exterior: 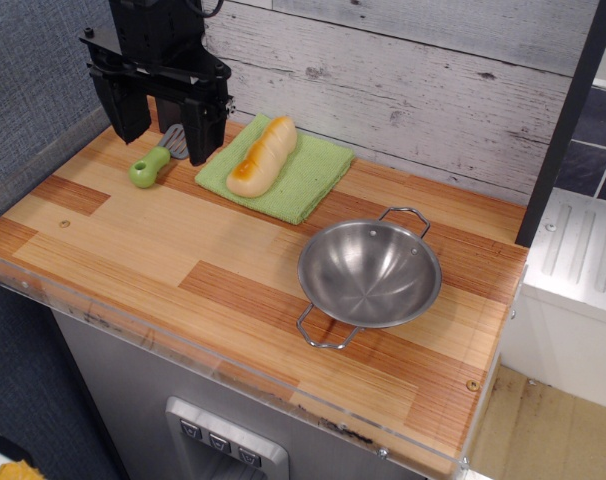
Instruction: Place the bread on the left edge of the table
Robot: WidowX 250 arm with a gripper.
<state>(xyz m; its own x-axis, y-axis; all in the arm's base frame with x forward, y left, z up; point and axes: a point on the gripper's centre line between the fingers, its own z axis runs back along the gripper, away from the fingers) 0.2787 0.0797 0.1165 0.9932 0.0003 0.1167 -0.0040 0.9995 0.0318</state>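
Observation:
The bread (262, 156), a pale cream loaf with golden-orange browning and a ridged top, lies on the green cloth (308, 178) at the back of the wood-plank table (133, 240). My black gripper (165, 125) hangs above the table's back left corner, to the left of the bread and apart from it. Its two fingers (124, 105) are spread apart and hold nothing. It stands over the green-handled spatula (151, 166), whose blade is partly hidden behind it.
A steel bowl with two wire handles (369, 273) sits at the right middle of the table. A clear plastic rim (183, 345) runs along the front edge. A whitewashed plank wall (403, 90) stands behind, a grey-blue panel (33, 90) at the left.

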